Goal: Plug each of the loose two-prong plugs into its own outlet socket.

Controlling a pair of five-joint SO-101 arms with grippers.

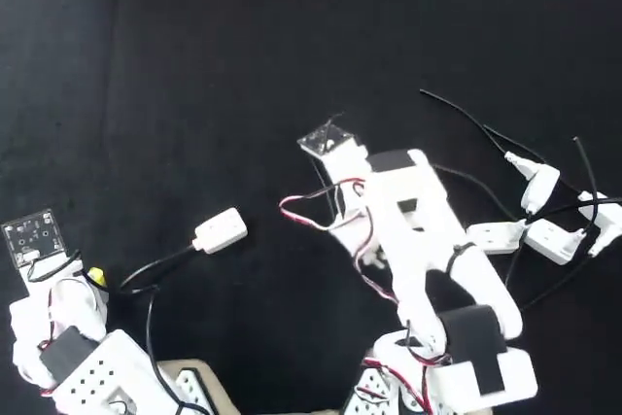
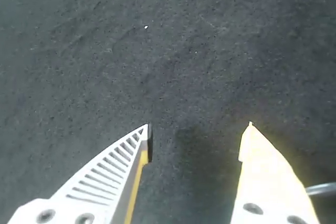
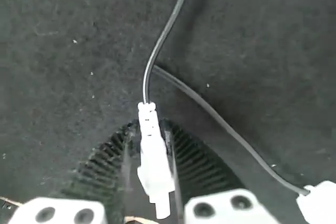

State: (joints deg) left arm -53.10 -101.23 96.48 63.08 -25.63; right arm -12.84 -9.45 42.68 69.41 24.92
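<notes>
The right gripper (image 3: 148,127) clamps the slim white plastic plug (image 3: 153,169) lengthwise, thin black cable (image 3: 163,40) leading past its tips; the left gripper (image 2: 198,127) gapes

Your bench (image 1: 194,65) is covered in black cloth. Toward its near left corner lies one white block (image 1: 220,230) on a black cable (image 1: 160,261). By the right edge you have a cluster of white plugs and sockets (image 1: 554,240), with loose cables (image 1: 466,121) running among them.

Slim white plug visible between right gripper (image 3: 148,128) jaws, white block (image 3: 321,204) on a cable, off to one side of the jaws, cut off at frame edge
</notes>
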